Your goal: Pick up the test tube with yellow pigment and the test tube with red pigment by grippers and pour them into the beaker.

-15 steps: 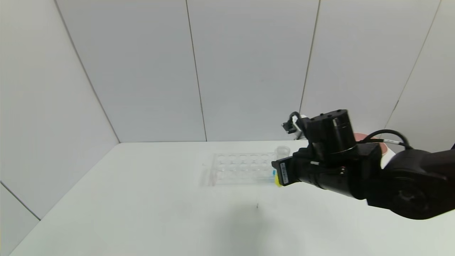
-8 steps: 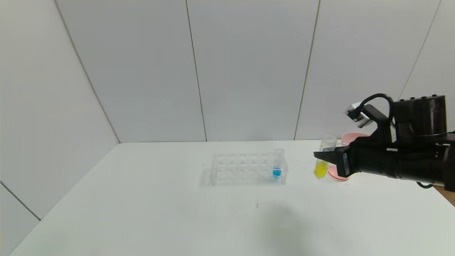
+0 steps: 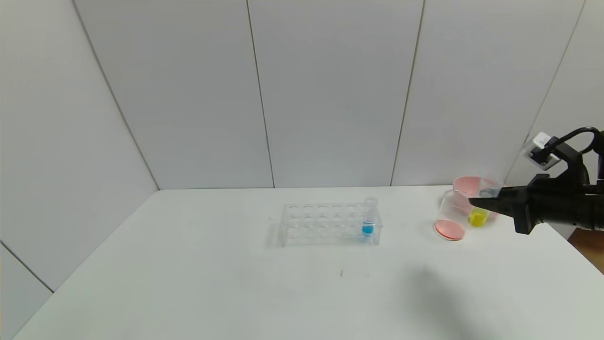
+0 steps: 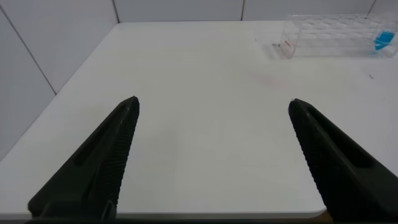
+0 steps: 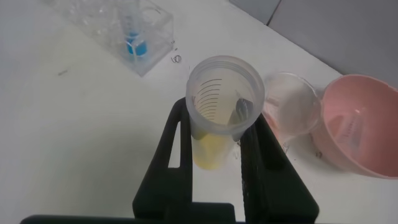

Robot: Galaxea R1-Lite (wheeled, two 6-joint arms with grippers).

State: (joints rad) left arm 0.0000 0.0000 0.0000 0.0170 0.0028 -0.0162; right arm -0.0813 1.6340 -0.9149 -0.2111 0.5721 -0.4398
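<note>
The test tube with yellow pigment [image 3: 477,216] [image 5: 214,146] hangs upright above the table at the far right, with my right gripper [image 3: 473,202] [image 5: 219,115] shut on it just below its rim. The beaker [image 3: 450,218] [image 5: 292,109], clear with a pinkish bottom, stands right beside the tube, on its rack side. The test tube with red pigment is out of view. My left gripper [image 4: 211,106] shows only in the left wrist view, open over bare table near the front left edge, with nothing between its fingers.
A clear tube rack [image 3: 325,224] [image 5: 106,22] stands mid-table with a blue-liquid tube [image 3: 368,222] [image 5: 134,43] in its right end. A pink bowl [image 3: 472,185] [image 5: 364,124] sits behind the beaker by the table's right edge.
My right arm has swung from the rack's right end over to the far right, carrying the yellow tube to a spot beside the beaker. The rack and blue tube are now uncovered.
</note>
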